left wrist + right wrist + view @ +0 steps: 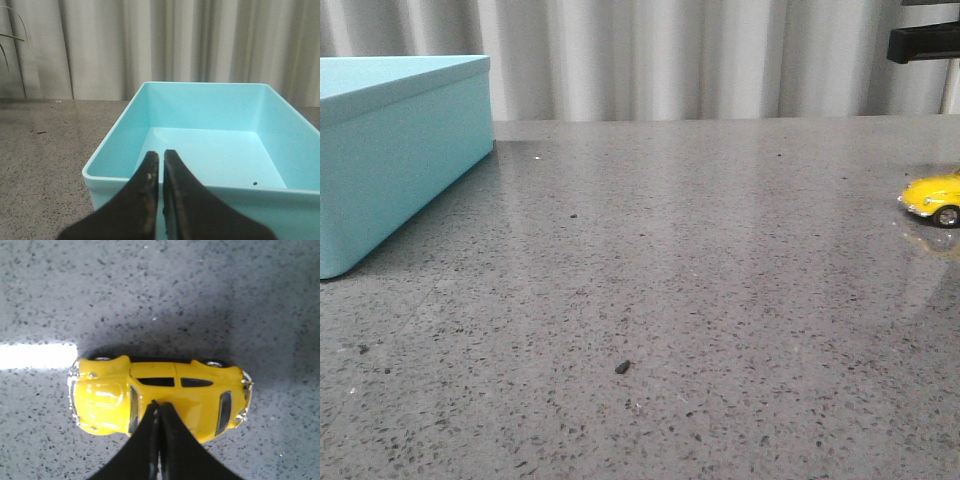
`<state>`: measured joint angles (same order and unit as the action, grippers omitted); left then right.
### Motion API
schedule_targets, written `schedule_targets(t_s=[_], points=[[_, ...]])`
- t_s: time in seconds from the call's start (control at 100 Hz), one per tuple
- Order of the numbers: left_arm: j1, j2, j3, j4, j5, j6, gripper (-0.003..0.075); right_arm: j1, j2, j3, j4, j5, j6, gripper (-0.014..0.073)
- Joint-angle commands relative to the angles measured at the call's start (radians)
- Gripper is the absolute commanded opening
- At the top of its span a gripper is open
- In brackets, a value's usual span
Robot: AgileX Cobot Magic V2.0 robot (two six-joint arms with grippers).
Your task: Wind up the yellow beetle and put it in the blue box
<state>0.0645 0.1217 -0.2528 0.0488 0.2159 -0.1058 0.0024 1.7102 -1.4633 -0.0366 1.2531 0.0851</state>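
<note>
Left hand (161, 162) closed, above near rim of blue box (210, 107).

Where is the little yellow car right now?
The yellow beetle sits on the grey speckled table at the far right edge of the front view, far from the blue box on the left, directly under the right gripper.

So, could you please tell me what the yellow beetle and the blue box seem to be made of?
Yellow beetle: glossy painted shell with bright highlights, probably die-cast metal or hard plastic. Blue box: smooth matte walls, rounded rim, likely moulded plastic.
</note>
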Motion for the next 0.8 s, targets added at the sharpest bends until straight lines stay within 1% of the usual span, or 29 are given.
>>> schedule_targets(t_s=[0.0,0.25,0.49,0.62,0.79], points=[[0.004,0.020,-0.034,0.000,-0.087,-0.005,-0.0021,-0.024,-0.010,-0.009,-0.040,0.019,-0.003,-0.0061],[0.004,0.020,-0.034,0.000,-0.087,-0.005,-0.0021,-0.026,-0.028,-0.011,-0.038,0.015,-0.003,-0.0061],[0.004,0.020,-0.034,-0.002,-0.087,-0.005,-0.0021,-0.022,-0.203,-0.081,0.059,-0.002,-0.016,-0.0061],[0.004,0.020,-0.034,-0.002,-0.087,-0.005,-0.0021,-0.022,-0.277,-0.117,0.059,-0.006,-0.019,-0.0061],[0.004,0.020,-0.034,-0.002,-0.087,-0.005,-0.0021,-0.022,-0.327,-0.117,0.059,-0.011,-0.019,-0.0061]])
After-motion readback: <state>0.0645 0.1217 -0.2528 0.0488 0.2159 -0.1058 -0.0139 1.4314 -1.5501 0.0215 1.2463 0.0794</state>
